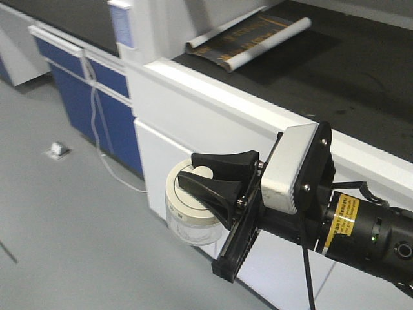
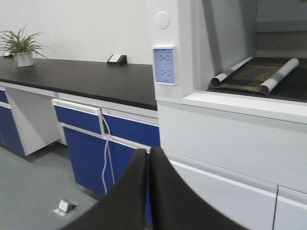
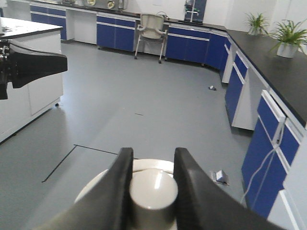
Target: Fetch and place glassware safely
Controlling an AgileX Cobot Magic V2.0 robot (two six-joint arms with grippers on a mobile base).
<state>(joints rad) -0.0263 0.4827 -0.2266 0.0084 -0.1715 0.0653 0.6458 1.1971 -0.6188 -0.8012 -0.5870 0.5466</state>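
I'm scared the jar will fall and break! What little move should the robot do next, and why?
Probably ease the right end effector toward the black worktop, slowly. It grips the glass jar only by its lid knob, and the jar hangs over the grey floor, not yet over the worktop.

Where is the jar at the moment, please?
In the front view, the jar hangs at lower centre, gripped by its lid knob in the right tool, beside the white cabinet.

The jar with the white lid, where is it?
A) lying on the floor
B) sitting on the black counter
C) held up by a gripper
C: the right gripper is shut on the knob of the jar, holding it clear of the floor.
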